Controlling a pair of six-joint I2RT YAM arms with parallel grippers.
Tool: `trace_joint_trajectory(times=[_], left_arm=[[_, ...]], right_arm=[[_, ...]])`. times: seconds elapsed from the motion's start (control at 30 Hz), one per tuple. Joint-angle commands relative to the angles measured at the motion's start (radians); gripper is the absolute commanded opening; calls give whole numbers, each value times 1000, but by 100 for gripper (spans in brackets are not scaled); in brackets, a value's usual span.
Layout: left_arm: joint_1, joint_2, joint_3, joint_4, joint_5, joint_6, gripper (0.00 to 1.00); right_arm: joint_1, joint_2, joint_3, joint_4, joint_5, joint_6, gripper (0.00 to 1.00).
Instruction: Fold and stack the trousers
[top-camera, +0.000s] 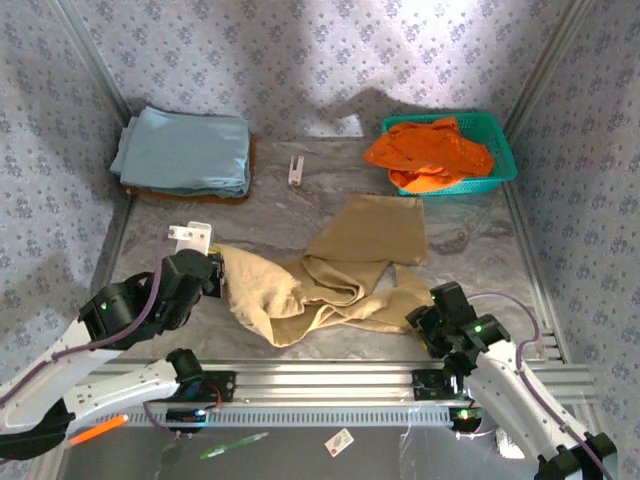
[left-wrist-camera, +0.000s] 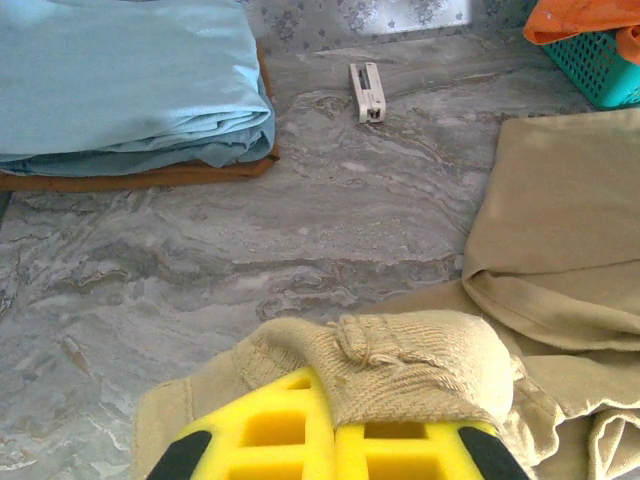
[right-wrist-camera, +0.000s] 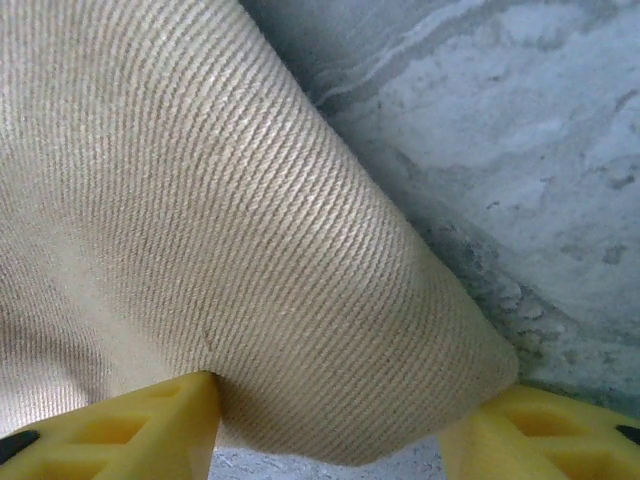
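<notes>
The tan trousers (top-camera: 340, 275) lie crumpled across the middle of the grey table, with one flat part reaching toward the back. My left gripper (top-camera: 213, 272) is at their left end, shut on a bunched, stitched edge of the trousers (left-wrist-camera: 420, 370) that bulges over its yellow fingers (left-wrist-camera: 270, 430). At the trousers' right end, near the front edge, sits my right gripper (top-camera: 427, 318). Its yellow fingers (right-wrist-camera: 150, 420) stand wide apart, and a rounded fold of the trousers (right-wrist-camera: 250, 200) lies between them without being pinched.
A folded light blue cloth (top-camera: 185, 150) rests on a brown pad at the back left. At the back right, a teal basket (top-camera: 505, 160) holds an orange garment (top-camera: 430, 150). A small white object (top-camera: 297, 168) lies between them. Patterned walls close in three sides.
</notes>
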Motion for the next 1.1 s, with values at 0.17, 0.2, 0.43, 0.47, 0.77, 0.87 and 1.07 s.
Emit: trace_joint_trajectory(times=[0.17, 0.2, 0.43, 0.47, 0.77, 0.87, 1.07], left_arm=[[9, 0, 34, 18, -3, -12, 0], [10, 3, 34, 20, -3, -11, 0], [11, 14, 37, 26, 8, -8, 0], [10, 15, 38, 24, 8, -8, 0], [17, 24, 15, 24, -5, -22, 0], [32, 37, 3, 37, 20, -24, 0], [58, 47, 4, 52, 54, -14, 0]], right_arm=[[-69, -15, 10, 83, -35, -6, 56], [-78, -8, 12, 85, -47, -17, 57], [-138, -3, 27, 73, -152, -91, 55], [-148, -2, 39, 68, -162, -110, 56], [-140, -7, 32, 31, -275, -160, 62], [-135, -26, 45, 41, -283, -145, 61], [-150, 14, 28, 95, -234, -146, 52]])
